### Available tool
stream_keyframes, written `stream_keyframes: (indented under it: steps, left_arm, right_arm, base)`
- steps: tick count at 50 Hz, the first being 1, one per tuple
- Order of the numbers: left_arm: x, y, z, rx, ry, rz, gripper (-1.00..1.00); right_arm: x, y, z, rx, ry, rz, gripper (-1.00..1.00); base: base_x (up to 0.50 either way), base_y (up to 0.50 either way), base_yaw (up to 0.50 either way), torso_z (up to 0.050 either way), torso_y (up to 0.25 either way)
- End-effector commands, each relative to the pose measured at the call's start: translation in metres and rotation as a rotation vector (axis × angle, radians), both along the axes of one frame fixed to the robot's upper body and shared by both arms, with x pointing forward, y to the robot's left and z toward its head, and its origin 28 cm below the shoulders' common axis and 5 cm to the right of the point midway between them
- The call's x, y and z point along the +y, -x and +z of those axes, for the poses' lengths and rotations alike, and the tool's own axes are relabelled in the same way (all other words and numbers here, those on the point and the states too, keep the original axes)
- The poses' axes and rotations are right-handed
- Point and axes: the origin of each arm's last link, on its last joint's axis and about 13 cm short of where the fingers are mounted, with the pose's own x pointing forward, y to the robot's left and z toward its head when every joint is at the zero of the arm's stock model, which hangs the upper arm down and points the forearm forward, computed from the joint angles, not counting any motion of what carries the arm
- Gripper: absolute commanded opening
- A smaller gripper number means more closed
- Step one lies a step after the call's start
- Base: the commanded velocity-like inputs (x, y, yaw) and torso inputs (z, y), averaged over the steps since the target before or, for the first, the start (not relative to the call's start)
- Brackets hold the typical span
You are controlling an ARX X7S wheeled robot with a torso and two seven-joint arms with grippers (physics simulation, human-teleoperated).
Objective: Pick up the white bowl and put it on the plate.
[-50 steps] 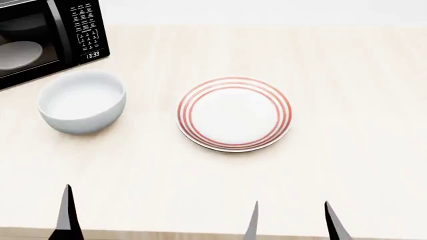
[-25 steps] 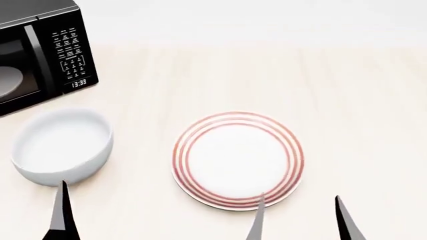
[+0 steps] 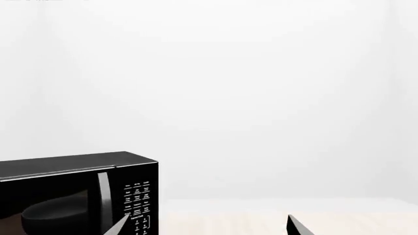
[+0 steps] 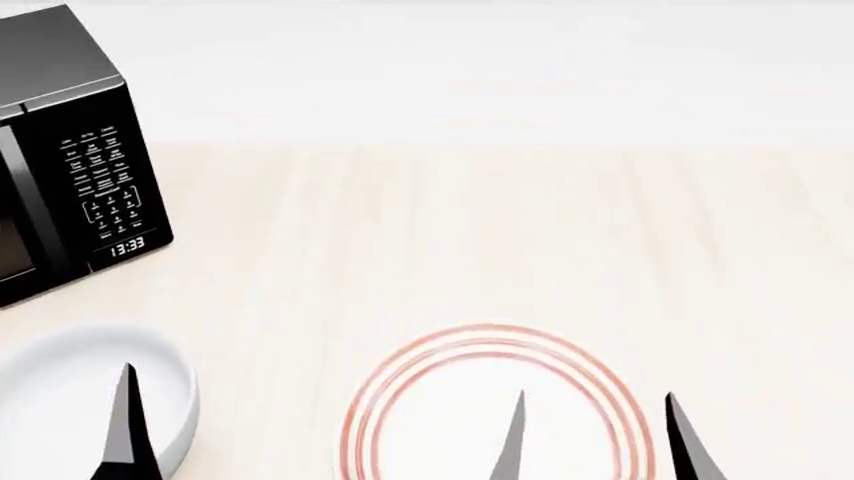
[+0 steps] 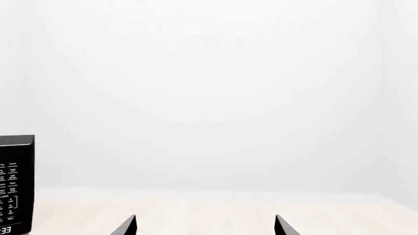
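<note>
Both the left claw (image 3: pixel 205 226) and the right claw (image 4: pixel 595 440) are released, empty; the white bowl (image 4: pixel 60 395) and the plate (image 4: pixel 454 400) sit apart well back from the worktop's (image 4: pixel 534 230) front edge.

Pale wood-grain table (image 4: pixel 467 230), glossy black microwave (image 4: pixel 80 150), smooth white bowl (image 4: pixel 54 390), red-ringed plate (image 4: pixel 441 420).

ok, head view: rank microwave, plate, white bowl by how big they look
1. plate, widest in frame, lower part cut off by the bottom edge
2. microwave, cropped at the left edge, so close to the plate and unsure
3. white bowl, smallest visible area, partly cropped and behind a left finger
</note>
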Motion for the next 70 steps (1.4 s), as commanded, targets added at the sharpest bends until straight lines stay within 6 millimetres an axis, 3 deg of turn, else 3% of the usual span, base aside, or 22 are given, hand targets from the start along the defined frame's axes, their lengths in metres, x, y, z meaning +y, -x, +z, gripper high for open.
stream_keyframes:
  steps: [1, 10, 11, 12, 13, 14, 16, 18, 29, 38, 57, 70]
  left_arm:
    - [0.0, 0.0, -0.001, 0.004, -0.002, 0.003, 1.0]
    - [0.0, 0.001, -0.001, 0.005, -0.002, 0.007, 1.0]
    - [0.039, -0.013, 0.056, -0.152, 0.019, 0.182, 1.0]
    - [0.052, -0.004, 0.097, -0.252, -0.001, 0.056, 1.0]
    - [0.066, 0.017, 0.126, -0.305, -0.02, 0.169, 1.0]
    - [0.075, 0.029, 0.134, -0.255, -0.002, 0.273, 1.0]
    - [0.073, 0.033, 0.118, 0.068, -0.013, 0.195, 1.0]
    - [0.08, 0.04, 0.1, 0.348, -0.139, 0.233, 1.0]
    - [0.097, 0.034, 0.084, 0.596, -0.104, 0.291, 1.0]
    - [0.101, 0.036, 0.073, 0.704, -0.104, 0.278, 1.0]
    - [0.115, 0.017, 0.046, 0.848, 0.036, 0.278, 1.0]
    - [0.113, -0.007, 0.052, 0.804, 0.14, 0.259, 1.0]
  right_arm:
    - [0.002, 0.001, -0.003, 0.018, 0.01, 0.005, 1.0]
    - [0.002, 0.001, -0.004, 0.016, 0.015, 0.002, 1.0]
    - [0.003, 0.0, -0.011, 0.04, 0.025, 0.027, 1.0]
    - [0.003, -0.001, -0.012, 0.042, 0.023, 0.029, 1.0]
    - [0.003, -0.001, -0.012, 0.042, 0.022, 0.03, 1.0]
    - [0.003, -0.001, -0.012, 0.043, 0.02, 0.033, 1.0]
    - [0.003, -0.001, -0.012, 0.045, 0.019, 0.036, 1.0]
    - [0.003, -0.001, -0.012, 0.045, 0.015, 0.036, 1.0]
    - [0.005, 0.0, -0.013, 0.045, 0.016, 0.043, 1.0]
    - [0.006, -0.001, -0.015, 0.054, 0.015, 0.054, 1.0]
    - [0.008, -0.002, -0.017, 0.059, 0.017, 0.059, 1.0]
    - [0.01, -0.001, -0.019, 0.066, 0.014, 0.073, 1.0]
  base:
    - [0.0, 0.0, 0.0, 0.0, 0.0]
    - [0.0, 0.0, 0.0, 0.0, 0.0]
    - [0.0, 0.0, 0.0, 0.0, 0.0]
    - [0.0, 0.0, 0.0, 0.0, 0.0]
    - [0.0, 0.0, 0.0, 0.0, 0.0]
    - [0.0, 0.0, 0.0, 0.0, 0.0]
    - [0.0, 0.0, 0.0, 0.0, 0.0]
    - [0.0, 0.0, 0.0, 0.0, 0.0]
    - [0.0, 0.0, 0.0, 0.0, 0.0]
    - [0.0, 0.0, 0.0, 0.0, 0.0]
    - [0.0, 0.0, 0.0, 0.0, 0.0]
    - [0.0, 0.0, 0.0, 0.0, 0.0]
